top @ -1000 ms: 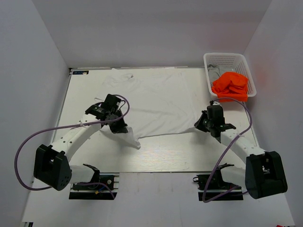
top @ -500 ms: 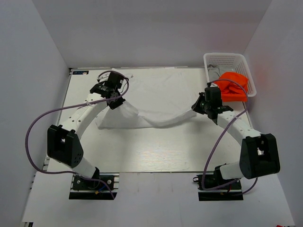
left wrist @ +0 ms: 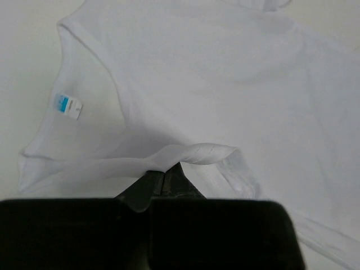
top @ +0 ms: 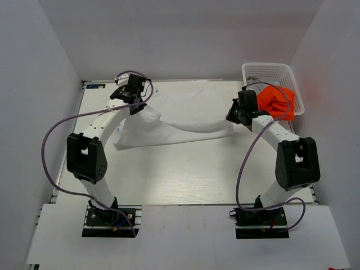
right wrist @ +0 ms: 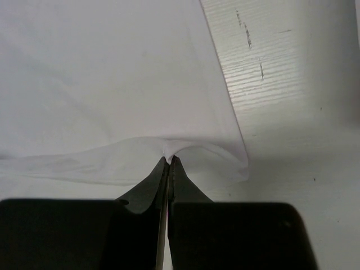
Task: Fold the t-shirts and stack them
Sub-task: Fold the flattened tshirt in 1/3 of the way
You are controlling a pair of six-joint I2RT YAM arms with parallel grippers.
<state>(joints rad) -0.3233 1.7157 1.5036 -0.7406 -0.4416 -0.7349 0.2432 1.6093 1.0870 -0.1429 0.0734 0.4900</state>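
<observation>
Between the two pairs of jaws, the white shirt (top: pixel 185 126) hangs as a slack doubled band across the far half of the table (top: pixel 169 180).

Findings:
- Left gripper (top: pixel 136 107): jaws closed on a pinched edge of the white shirt. In the wrist view the cloth curls over the tips, and a blue label (left wrist: pixel 67 105) lies on the flat layer beyond and to the left of them.
- Right gripper (top: pixel 232 118): jaws closed on a small peak of the same shirt. The lower layer lies spread beyond the tips, with bare table to their right.
- Change: a second ago both grippers held this edge near mid-table, with the shirt laid out flat beyond them. Both have since travelled towards the far edge, carrying the held edge over the body of the shirt.
- The orange shirt (top: pixel 274 101) sits heaped in the basket (top: pixel 270 68), just right of the right jaws. It is not yet handled.

Assessment: the first lengthwise fold of the white shirt appears nearly complete. The carried edge sags between the grips and is not yet laid down. In my judgement, lowering and release come next. An uneven release risks a skewed or wrinkled top layer.
</observation>
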